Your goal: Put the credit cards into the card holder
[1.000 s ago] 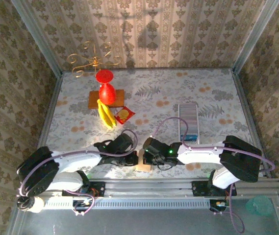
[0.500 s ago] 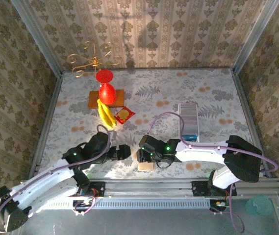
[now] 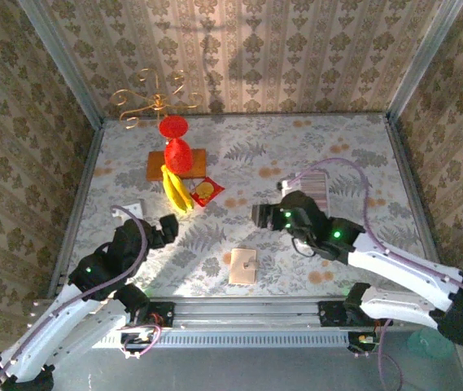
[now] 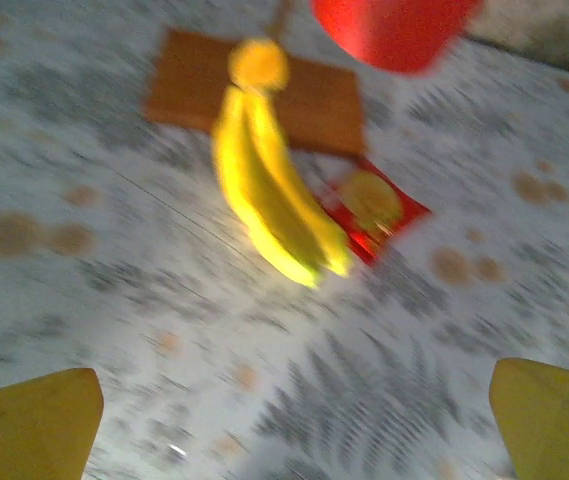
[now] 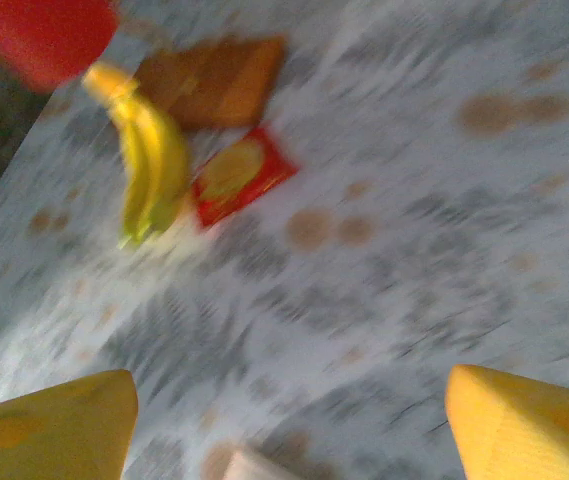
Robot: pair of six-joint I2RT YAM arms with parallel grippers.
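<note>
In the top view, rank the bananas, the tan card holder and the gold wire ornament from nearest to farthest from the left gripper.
1. Bananas, just beyond the left gripper, slightly to its right.
2. Card holder, off to the right by the near edge.
3. Gold wire ornament, far back at the wall.

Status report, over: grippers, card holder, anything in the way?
Left gripper open, empty. Right gripper open, empty. Small tan leather-like card holder lies flat, apart from both. Yellow bananas, red-and-yellow snack packet farther back, not blocking.
</note>
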